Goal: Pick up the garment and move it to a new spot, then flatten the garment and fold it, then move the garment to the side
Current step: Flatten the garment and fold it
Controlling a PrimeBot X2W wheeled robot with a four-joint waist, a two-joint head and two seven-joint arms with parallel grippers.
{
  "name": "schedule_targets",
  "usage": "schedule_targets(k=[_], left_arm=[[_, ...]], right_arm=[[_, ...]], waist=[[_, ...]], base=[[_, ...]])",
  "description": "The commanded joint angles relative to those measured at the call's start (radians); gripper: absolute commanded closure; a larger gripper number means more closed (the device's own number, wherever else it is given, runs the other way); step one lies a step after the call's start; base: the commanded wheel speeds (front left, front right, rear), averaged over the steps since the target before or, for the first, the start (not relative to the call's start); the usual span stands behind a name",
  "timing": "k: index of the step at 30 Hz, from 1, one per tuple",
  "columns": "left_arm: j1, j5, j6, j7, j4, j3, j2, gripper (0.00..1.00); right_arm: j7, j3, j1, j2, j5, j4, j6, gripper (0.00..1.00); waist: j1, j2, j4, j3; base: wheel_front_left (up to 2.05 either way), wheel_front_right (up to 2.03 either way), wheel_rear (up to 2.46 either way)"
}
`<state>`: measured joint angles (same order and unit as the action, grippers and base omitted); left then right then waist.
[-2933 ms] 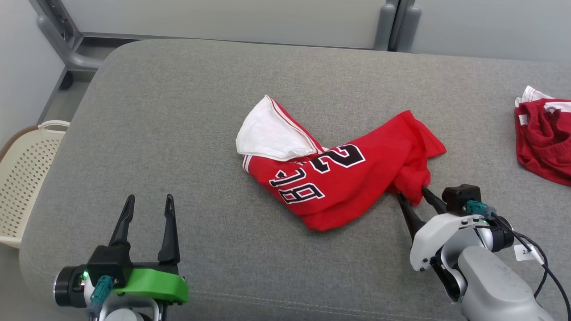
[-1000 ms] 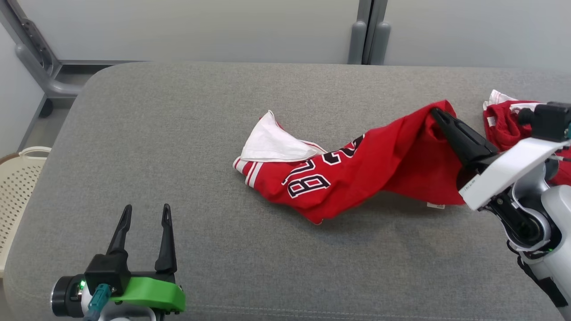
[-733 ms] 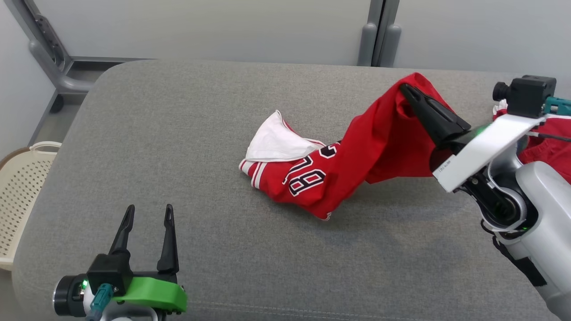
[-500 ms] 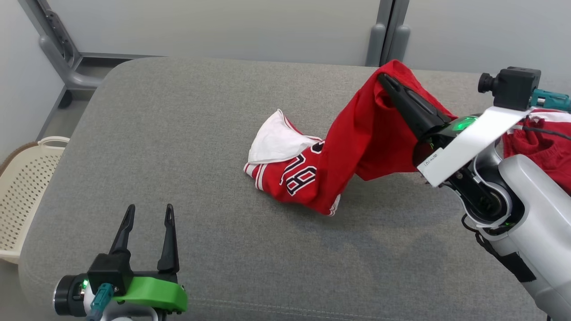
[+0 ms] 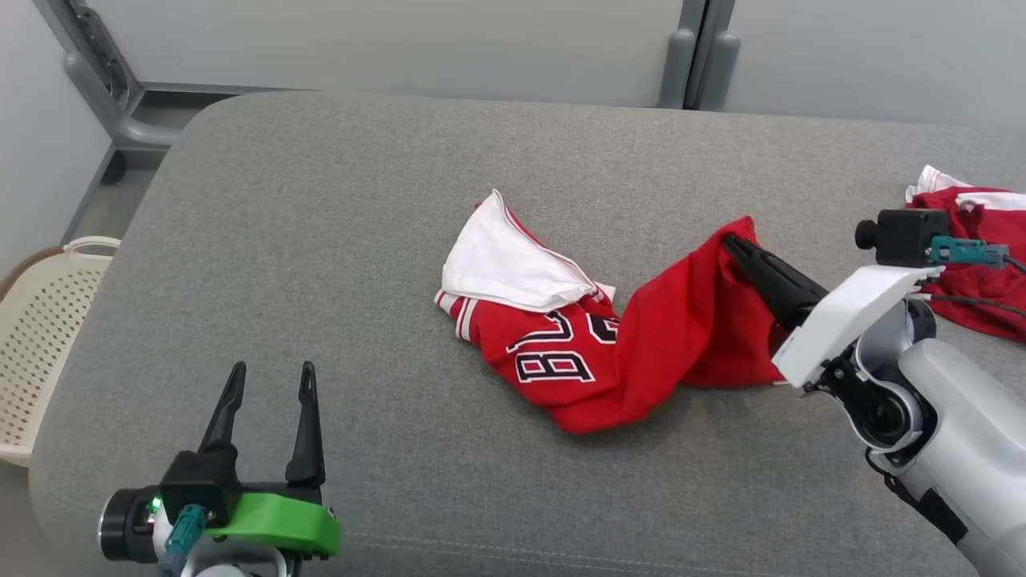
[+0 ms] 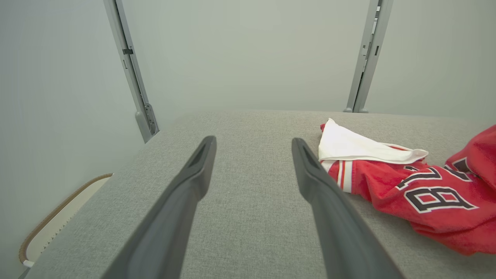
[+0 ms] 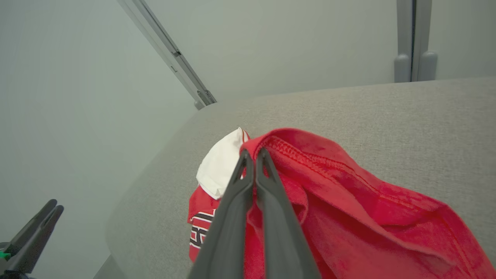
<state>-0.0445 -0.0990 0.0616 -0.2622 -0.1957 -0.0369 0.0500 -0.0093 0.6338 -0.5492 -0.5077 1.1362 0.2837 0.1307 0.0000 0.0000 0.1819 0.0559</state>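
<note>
Red garment point(image 5: 669, 340) now hangs lower from right pincer point(image 5: 732, 240).

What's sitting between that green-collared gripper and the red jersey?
Just bare grey cushion lies between the left gripper and the jersey, as the head view shows.

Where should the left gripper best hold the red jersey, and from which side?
Probably the striped edge under the white flap of the jersey, coming from the robot's left, low over the cushion. That end lies nearest the open left gripper and faces it; the right gripper is shut on the opposite red edge.
</note>
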Motion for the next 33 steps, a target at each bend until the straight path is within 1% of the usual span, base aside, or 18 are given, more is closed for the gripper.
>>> schedule_targets(k=[1,7,14,17,20,22,28,29,30,31,33], left_arm=[[-0.016,-0.001,-0.004,-0.002,0.001,-0.002,0.002,0.00],[-0.029,-0.002,-0.004,-0.002,-0.001,-0.016,0.002,0.00],[-0.047,-0.006,-0.001,-0.002,-0.009,-0.041,0.002,0.00],[-0.054,-0.007,0.001,-0.002,-0.012,-0.049,0.002,0.00],[-0.064,-0.011,0.002,-0.002,-0.015,-0.064,0.002,0.00],[-0.066,-0.015,0.000,-0.002,-0.017,-0.076,0.002,0.00],[-0.074,-0.021,-0.012,-0.002,-0.019,-0.090,0.002,0.00],[-0.074,-0.021,-0.012,-0.002,-0.019,-0.091,0.002,0.00],[-0.072,-0.021,-0.012,-0.002,-0.019,-0.090,0.002,0.00],[-0.069,-0.020,-0.014,-0.002,-0.020,-0.088,0.002,0.00],[-0.066,-0.018,-0.014,-0.002,-0.020,-0.084,0.001,0.00]], right_arm=[[-0.005,0.003,-0.006,-0.002,-0.016,0.034,0.000,1.00],[-0.033,0.011,-0.084,0.033,-0.068,0.251,0.000,1.00],[-0.059,0.045,-0.196,0.085,-0.114,0.508,0.000,1.00],[-0.084,0.054,-0.232,0.107,-0.120,0.605,0.000,1.00],[-0.130,0.066,-0.259,0.115,-0.146,0.706,0.000,1.00],[-0.159,0.074,-0.269,0.137,-0.152,0.753,0.000,1.00],[-0.205,0.098,-0.285,0.153,-0.164,0.816,0.000,1.00],[-0.213,0.103,-0.289,0.155,-0.168,0.821,0.000,0.67],[-0.222,0.110,-0.295,0.156,-0.173,0.821,0.000,0.31],[-0.230,0.113,-0.300,0.155,-0.177,0.821,0.000,0.00],[-0.242,0.118,-0.302,0.149,-0.183,0.819,0.000,0.00]], waist=[[0.0000,0.0000,-0.005,0.006],[0.0000,0.0000,-0.007,0.020],[0.0000,0.0000,0.017,0.035],[0.0000,0.0000,0.032,0.041],[0.0000,0.0000,0.049,0.049],[0.0000,0.0000,0.059,0.054],[0.0000,0.0000,0.068,0.064],[0.0000,0.0000,0.066,0.064],[0.0000,0.0000,0.062,0.063],[0.0000,0.0000,0.058,0.061],[0.0000,0.0000,0.048,0.056]], base=[[0.00,0.00,0.00],[0.00,0.00,0.00],[0.00,0.00,0.00],[0.00,0.00,0.00],[0.00,0.00,0.00],[0.00,0.00,0.00],[0.00,0.00,0.00],[0.00,0.00,0.00],[0.00,0.00,0.00],[0.00,0.00,0.00],[0.00,0.00,0.00]])
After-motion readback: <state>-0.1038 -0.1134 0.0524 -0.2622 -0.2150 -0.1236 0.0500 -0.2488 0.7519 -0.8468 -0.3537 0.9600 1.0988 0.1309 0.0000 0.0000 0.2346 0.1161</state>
